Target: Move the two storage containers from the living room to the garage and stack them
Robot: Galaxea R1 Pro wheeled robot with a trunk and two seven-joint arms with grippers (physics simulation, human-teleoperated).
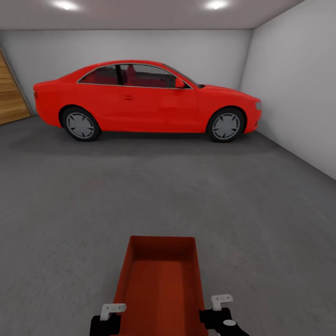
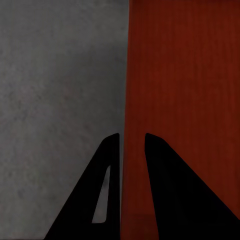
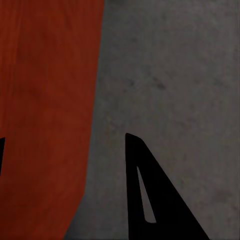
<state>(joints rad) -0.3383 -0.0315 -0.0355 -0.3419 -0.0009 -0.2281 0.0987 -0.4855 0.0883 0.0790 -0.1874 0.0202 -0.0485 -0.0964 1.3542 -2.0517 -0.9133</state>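
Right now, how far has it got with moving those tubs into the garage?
One orange-red container has reached the garage, near the red car. The left gripper and right gripper straddle its side walls over the concrete floor. Setting it down, then fetching and stacking a second container, appears to remain.

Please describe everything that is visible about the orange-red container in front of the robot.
The storage container is an orange-red, topless rectangular tub that looks plastic, with outward-flaring walls and a finely ribbed inside. It is empty, upright, pointing lengthwise toward the red car, over the grey concrete floor. The left gripper straddles one long wall; the right gripper straddles the other.
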